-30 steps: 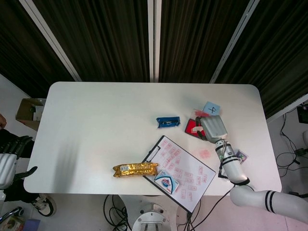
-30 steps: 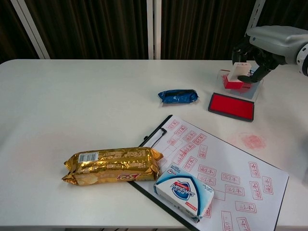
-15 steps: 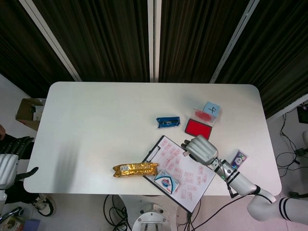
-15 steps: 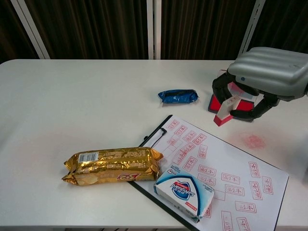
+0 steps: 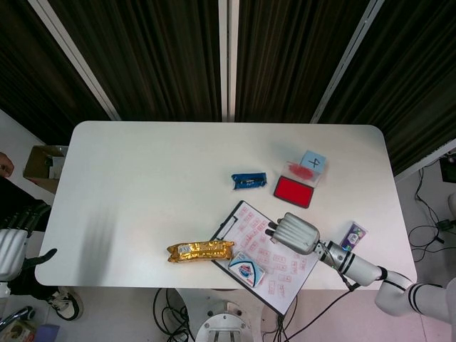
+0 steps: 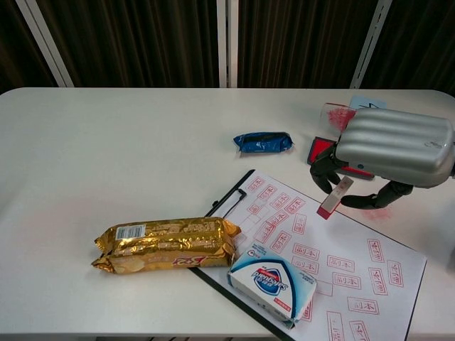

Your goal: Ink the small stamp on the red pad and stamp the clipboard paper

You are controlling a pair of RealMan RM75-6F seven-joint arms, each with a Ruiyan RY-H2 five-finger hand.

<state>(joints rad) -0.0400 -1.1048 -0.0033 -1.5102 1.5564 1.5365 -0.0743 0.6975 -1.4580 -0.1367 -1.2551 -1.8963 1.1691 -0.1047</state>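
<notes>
My right hand [image 5: 295,232] [image 6: 393,148] hovers over the clipboard paper [image 5: 274,262] [image 6: 323,249] and grips the small stamp [image 6: 335,197], which is white with a red base and tilted, its base just above the sheet. The paper carries several red stamp marks. The red ink pad [image 5: 293,192] [image 6: 320,150] lies beyond the clipboard, partly hidden by the hand in the chest view. My left hand [image 5: 18,239] hangs off the table's left edge with nothing in it, fingers apart.
A gold snack packet [image 5: 200,250] [image 6: 168,244] and a blue-and-white box [image 5: 246,271] [image 6: 273,281] lie on the clipboard's near corner. A blue wrapper [image 5: 249,180] [image 6: 264,142] sits behind it. A blue card [image 5: 312,161] and a red-smeared sheet [image 6: 337,114] lie past the pad.
My right hand carried the stamp from over the ink pad toward me and down, ending above the clipboard paper. The left hand stayed put.
</notes>
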